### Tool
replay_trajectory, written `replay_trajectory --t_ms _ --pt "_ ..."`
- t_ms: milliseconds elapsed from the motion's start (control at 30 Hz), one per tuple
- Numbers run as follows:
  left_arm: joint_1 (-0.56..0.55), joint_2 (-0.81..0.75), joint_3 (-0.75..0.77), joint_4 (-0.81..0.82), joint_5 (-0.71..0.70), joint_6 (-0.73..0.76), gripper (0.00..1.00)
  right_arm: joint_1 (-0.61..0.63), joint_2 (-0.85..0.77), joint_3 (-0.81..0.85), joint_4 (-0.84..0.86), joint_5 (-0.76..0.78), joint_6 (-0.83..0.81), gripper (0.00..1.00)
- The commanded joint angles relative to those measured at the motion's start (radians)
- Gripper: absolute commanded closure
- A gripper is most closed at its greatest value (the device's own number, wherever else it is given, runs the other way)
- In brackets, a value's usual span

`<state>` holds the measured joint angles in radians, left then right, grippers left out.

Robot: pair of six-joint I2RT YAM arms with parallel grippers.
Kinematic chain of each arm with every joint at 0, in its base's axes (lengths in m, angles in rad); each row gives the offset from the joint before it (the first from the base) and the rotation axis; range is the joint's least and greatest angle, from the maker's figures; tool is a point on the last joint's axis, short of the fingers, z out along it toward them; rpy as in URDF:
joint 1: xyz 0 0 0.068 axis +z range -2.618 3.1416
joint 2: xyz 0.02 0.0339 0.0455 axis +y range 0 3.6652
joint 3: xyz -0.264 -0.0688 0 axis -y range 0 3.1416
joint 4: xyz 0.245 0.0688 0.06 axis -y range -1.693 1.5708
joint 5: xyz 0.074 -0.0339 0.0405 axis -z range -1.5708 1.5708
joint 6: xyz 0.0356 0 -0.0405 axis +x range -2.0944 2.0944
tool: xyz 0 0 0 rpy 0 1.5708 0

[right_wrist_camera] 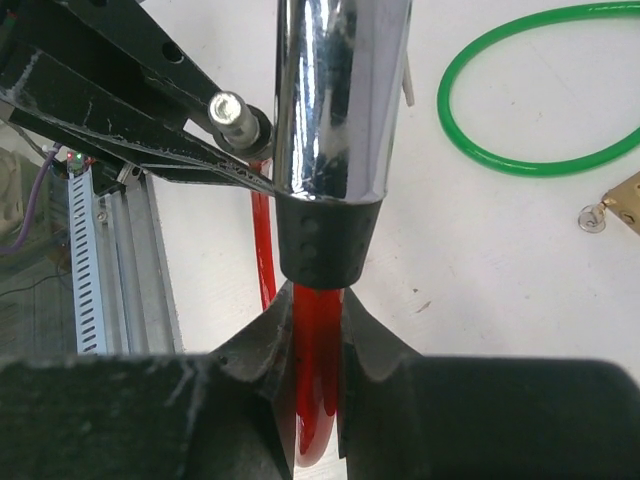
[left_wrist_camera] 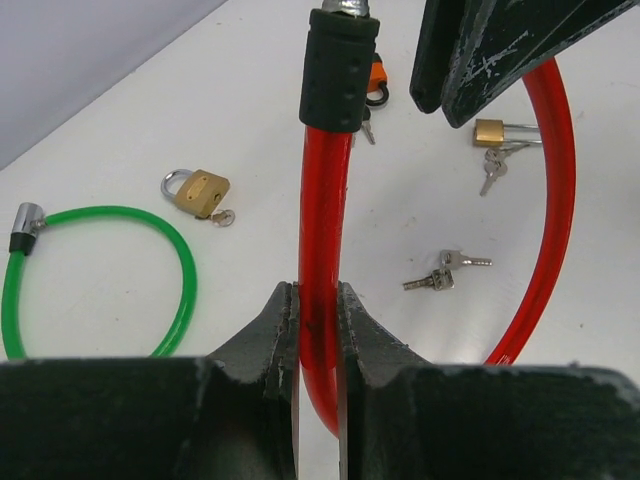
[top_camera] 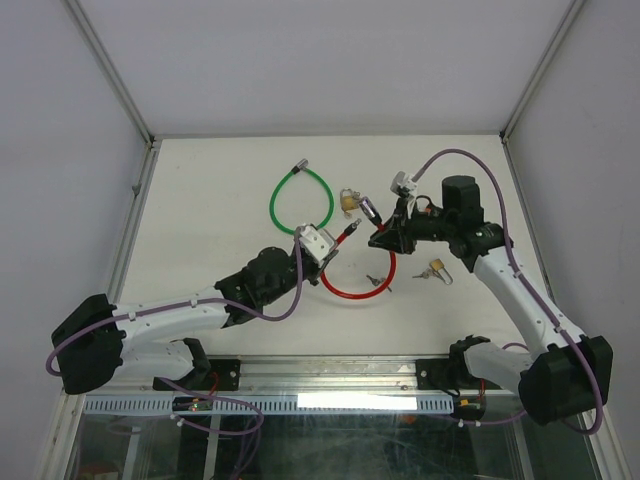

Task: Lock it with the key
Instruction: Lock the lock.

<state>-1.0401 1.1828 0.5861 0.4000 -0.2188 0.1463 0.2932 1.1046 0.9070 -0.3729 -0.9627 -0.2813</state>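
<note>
A red cable lock (top_camera: 352,290) loops across the table, and both grippers hold it. My left gripper (top_camera: 338,240) is shut on the red cable (left_wrist_camera: 322,230) just below its black-collared pin end (left_wrist_camera: 338,70). My right gripper (top_camera: 386,236) is shut on the cable (right_wrist_camera: 320,340) just below the chrome lock barrel (right_wrist_camera: 340,100). The two ends are lifted, close together and apart. The pin tip (right_wrist_camera: 232,108) shows beside the barrel. A small pair of keys (top_camera: 376,281) lies on the table inside the red loop and also shows in the left wrist view (left_wrist_camera: 445,272).
A green cable lock (top_camera: 300,195) lies at the back left. A brass padlock (top_camera: 348,203) with a key sits beside it. A second brass padlock with keys (top_camera: 437,268) lies right of the red loop. White walls enclose the table.
</note>
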Motion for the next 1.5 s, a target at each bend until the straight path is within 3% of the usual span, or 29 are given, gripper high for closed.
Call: replay_trajectory --t_ms 0,1467 --pt "-0.012 0.009 0.058 -0.033 0.059 0.068 1.00 0.016 0.003 0.058 -0.005 -0.016 -0.092 1.00" --pt "0.029 -0.025 0.022 -0.072 0.063 0.061 1.00 0.063 -0.045 0.060 -0.090 0.027 -0.185 1.00"
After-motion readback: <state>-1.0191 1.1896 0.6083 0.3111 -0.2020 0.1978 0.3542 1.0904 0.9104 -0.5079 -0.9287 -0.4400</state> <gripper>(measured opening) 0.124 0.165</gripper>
